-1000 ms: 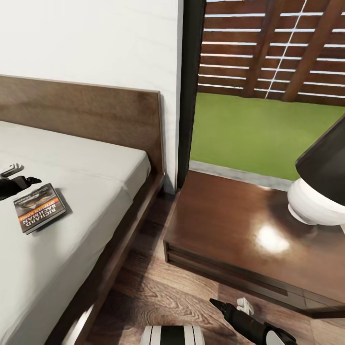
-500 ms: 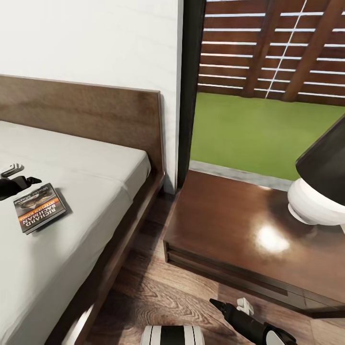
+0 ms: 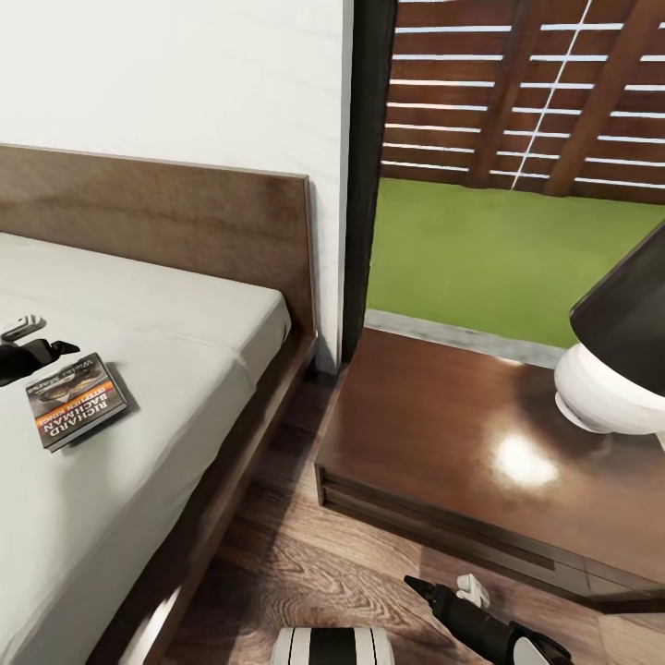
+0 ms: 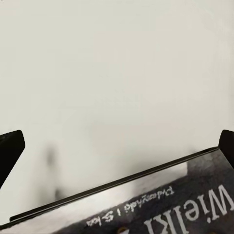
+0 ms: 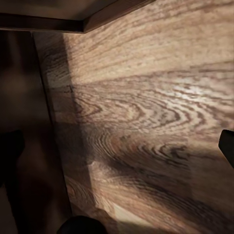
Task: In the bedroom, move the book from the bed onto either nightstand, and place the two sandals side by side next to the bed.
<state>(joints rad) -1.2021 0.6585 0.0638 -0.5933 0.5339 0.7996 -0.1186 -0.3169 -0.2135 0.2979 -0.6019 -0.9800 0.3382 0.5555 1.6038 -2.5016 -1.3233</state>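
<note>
Bedside corner seen from the head camera.
The book (image 3: 77, 402) is laid flat on the bed (image 3: 175, 351), with the left gripper (image 3: 37, 340) just beside its far edge. The nightstand (image 3: 434, 443) is set right of the bed, a lamp (image 3: 619, 356) on it. The right gripper (image 3: 448, 586) is held low over the floor (image 3: 305, 573).

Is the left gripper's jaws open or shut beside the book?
Open. The left gripper shows its jaws spread apart at the wrist view's edges, with the book lying flat on the bed, not clamped.
</note>
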